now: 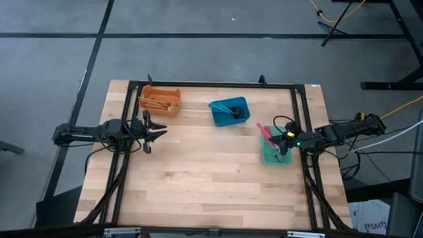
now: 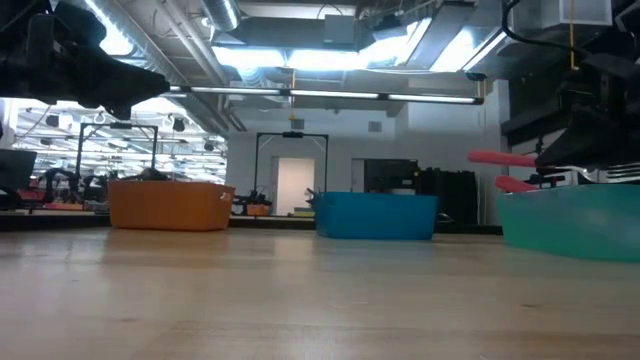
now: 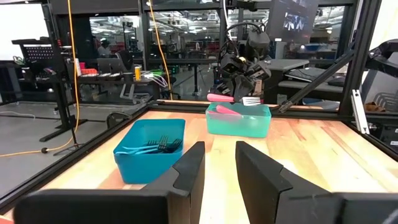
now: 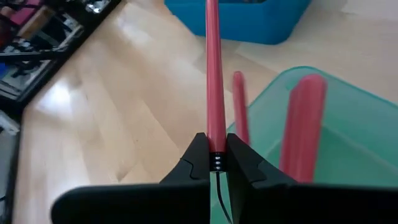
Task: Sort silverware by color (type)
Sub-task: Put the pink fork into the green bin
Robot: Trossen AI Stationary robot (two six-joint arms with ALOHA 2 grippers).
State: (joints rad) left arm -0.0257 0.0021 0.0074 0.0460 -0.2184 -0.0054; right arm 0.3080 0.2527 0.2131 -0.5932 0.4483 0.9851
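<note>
My right gripper [image 1: 283,148] hangs over the green bin [image 1: 269,157] at the table's right side, shut on a red-handled utensil [image 4: 212,74]. Two more red utensils [image 4: 301,118] lie in that bin, their handles leaning over its rim. The orange bin [image 1: 160,100] at the far left holds gold utensils. The blue bin [image 1: 230,112] at the far middle holds light-blue-handled ones [image 3: 155,146] with black heads. My left gripper [image 1: 157,129] stands open and level near the table's left edge, nothing between its fingers. My right gripper pinches the red handle [image 4: 215,142] between its two fingers, at the end nearest the wrist. The fingers slant down from the table's right side, and the handle runs straight ahead in line with them. The utensil [image 2: 500,158] sticks out about level above the green bin's rim.
The three bins stand in the table's far half; bare wood [image 1: 205,178] fills the near half. A black frame rail [image 1: 211,84] runs round the tabletop.
</note>
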